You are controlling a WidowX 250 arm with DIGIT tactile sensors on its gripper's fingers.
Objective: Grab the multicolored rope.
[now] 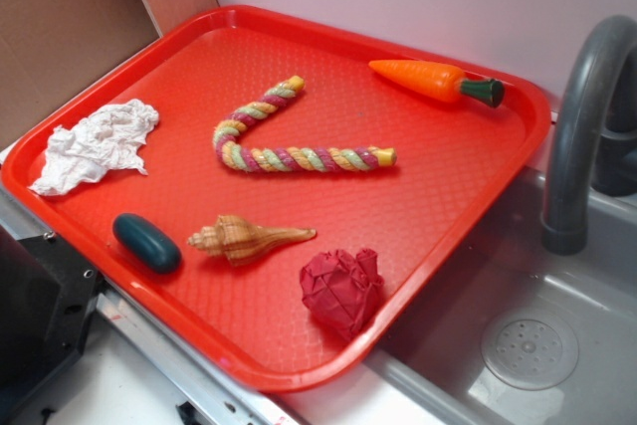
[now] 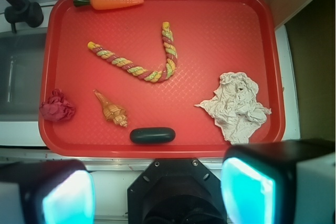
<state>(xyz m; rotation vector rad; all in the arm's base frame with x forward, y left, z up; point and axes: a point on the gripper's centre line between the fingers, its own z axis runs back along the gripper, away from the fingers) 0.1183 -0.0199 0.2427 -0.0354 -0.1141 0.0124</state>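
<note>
One multicolored rope [image 1: 289, 142] lay bent in a V on the red tray [image 1: 438, 196]; the hand [image 2: 157, 192] hovered released, its fingers [image 2: 247, 192] wide apart.

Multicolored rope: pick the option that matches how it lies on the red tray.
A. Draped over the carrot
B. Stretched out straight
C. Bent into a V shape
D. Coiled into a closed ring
C: the multicolored rope lies flat on the red tray, bent into a V with both yellow ends apart, well clear of the carrot.
</note>
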